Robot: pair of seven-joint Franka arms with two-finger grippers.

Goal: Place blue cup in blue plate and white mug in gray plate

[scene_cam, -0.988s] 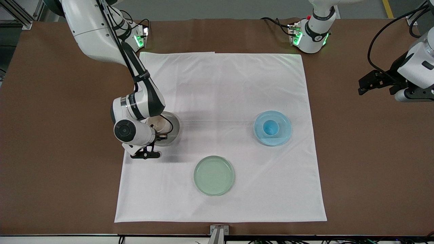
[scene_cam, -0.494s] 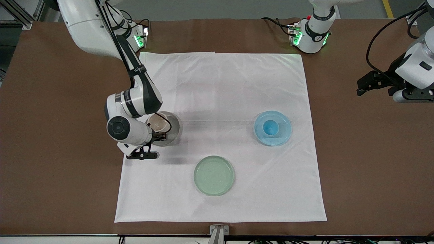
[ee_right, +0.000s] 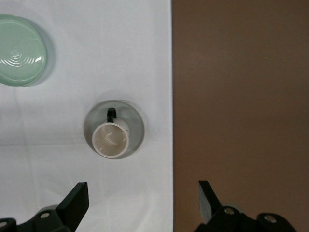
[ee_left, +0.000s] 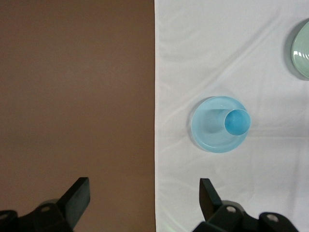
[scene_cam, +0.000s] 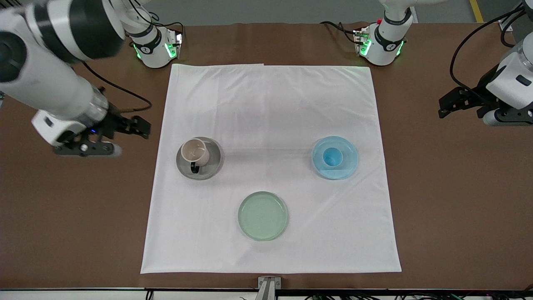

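The white mug [scene_cam: 195,152] stands upright on the gray plate [scene_cam: 212,165], its black handle toward the front camera. The blue cup [scene_cam: 332,157] stands in the blue plate [scene_cam: 348,165]. My right gripper [scene_cam: 141,128] is open and empty, raised over the cloth's edge at the right arm's end, apart from the mug. Its wrist view [ee_right: 143,195] shows the mug [ee_right: 112,139] on the gray plate [ee_right: 136,124]. My left gripper [scene_cam: 443,107] is open and empty, waiting over the brown table at the left arm's end. Its wrist view [ee_left: 144,193] shows the blue cup [ee_left: 237,122] in the blue plate [ee_left: 207,126].
A pale green plate [scene_cam: 262,216] lies on the white cloth [scene_cam: 270,104], nearer to the front camera than the other plates. It also shows in both wrist views [ee_left: 301,48] [ee_right: 21,50]. The brown table [scene_cam: 458,208] surrounds the cloth.
My right gripper has let go of the mug, risen and pulled away toward the right arm's end of the table. The mug stays on the gray plate. The left arm barely moved.
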